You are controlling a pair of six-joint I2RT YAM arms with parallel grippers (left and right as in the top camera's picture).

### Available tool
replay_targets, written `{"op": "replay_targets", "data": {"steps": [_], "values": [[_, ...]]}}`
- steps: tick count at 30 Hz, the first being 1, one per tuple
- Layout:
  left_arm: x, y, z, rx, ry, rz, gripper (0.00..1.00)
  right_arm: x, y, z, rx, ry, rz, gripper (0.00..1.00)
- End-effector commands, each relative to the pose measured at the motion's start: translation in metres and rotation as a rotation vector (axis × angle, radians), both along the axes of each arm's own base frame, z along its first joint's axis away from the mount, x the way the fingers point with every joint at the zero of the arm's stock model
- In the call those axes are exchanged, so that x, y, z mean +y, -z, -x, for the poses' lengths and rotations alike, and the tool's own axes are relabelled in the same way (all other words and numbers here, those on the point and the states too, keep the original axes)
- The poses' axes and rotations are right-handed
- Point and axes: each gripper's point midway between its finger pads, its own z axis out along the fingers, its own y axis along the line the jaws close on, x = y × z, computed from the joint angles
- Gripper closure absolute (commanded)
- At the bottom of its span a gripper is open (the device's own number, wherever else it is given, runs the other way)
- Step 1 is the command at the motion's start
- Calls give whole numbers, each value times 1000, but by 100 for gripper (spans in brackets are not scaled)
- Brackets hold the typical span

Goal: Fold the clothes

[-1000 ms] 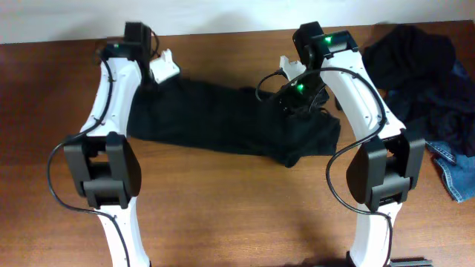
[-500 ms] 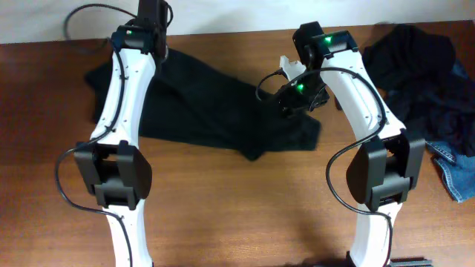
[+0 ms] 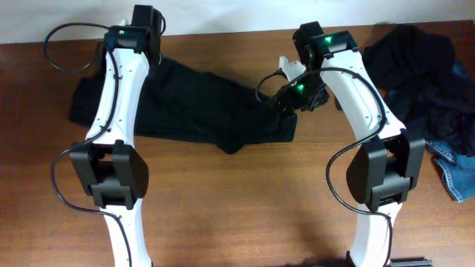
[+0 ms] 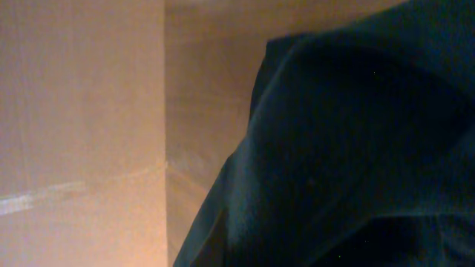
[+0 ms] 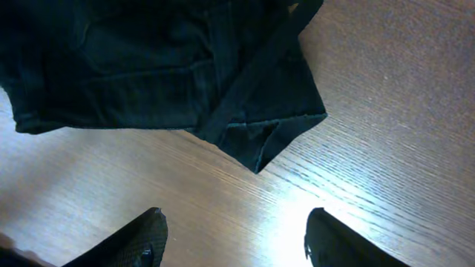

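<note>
A long black garment (image 3: 200,104) lies spread across the back of the wooden table (image 3: 245,200). Its left end reaches past my left arm. My left gripper (image 3: 156,50) is at the garment's far edge. In the left wrist view the black fabric (image 4: 356,148) hangs right against the camera and hides the fingers. My right gripper (image 3: 297,93) hovers over the garment's right end. In the right wrist view the right gripper (image 5: 237,245) is open wide and empty over bare wood. The garment's hemmed corner (image 5: 260,141) lies just beyond it.
A heap of dark clothes (image 3: 415,67) sits at the back right. Blue denim (image 3: 456,174) lies at the right edge. A black cable (image 3: 63,44) loops at the back left. The table's far edge meets a pale wall (image 3: 223,15).
The black garment has been dragged left with my left gripper. Its right end has slid from right of my right gripper to under it. The right arm has stayed put.
</note>
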Motion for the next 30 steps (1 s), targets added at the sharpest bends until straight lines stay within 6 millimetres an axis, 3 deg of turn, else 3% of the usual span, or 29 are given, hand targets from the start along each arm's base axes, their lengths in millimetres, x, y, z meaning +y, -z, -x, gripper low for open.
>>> {"op": "replay_targets", "data": {"steps": [1,2,3,4,7,11,15,17,22,25,28,30], "values": [[27,2,15,47,-67,-10,98,2,-7,-1,-28,-36,-2,33],[32,3,18,60,-76,-3,93,2,-7,-1,-28,-37,-2,30],[36,5,21,71,-86,12,81,2,-7,-1,-28,-37,-2,29],[44,11,25,87,-104,54,52,2,-7,-1,-28,-37,-3,29],[57,19,30,90,-137,117,39,7,-8,0,-22,-38,-36,29],[78,20,28,47,-180,141,39,37,-8,2,45,50,-210,28],[82,14,9,-58,-179,142,40,59,18,4,152,203,-342,30],[83,11,-1,-105,-175,143,40,63,33,11,204,259,-370,38],[84,8,-10,-156,-171,144,40,74,41,25,268,287,-357,38],[80,10,-12,-158,-162,169,40,75,53,21,235,348,-264,38],[77,13,-14,-158,-154,193,40,87,62,15,187,397,-218,52],[77,13,-14,-158,-154,193,40,91,67,16,173,403,-196,54]]}}
